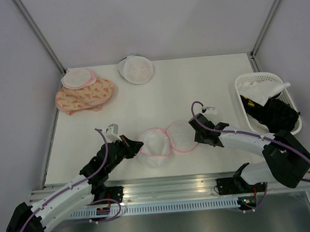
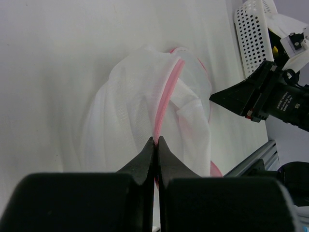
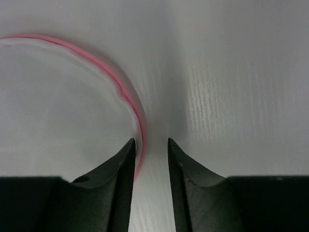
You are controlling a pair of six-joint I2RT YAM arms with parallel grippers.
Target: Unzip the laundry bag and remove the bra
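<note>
Laundry bag [image 1: 158, 145], halves spread; left gripper [image 2: 157, 141] clamped on pink rim [image 2: 166, 96]; right gripper [image 3: 151, 145] ajar, empty; advise lifting slowly.

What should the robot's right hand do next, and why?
Probably close the right gripper on the pink rim. Its jaws stand open and the rim runs just inside one of them. The left gripper is shut on the rim of the other half of the bag, so gripping both halves should hold it open.
</note>
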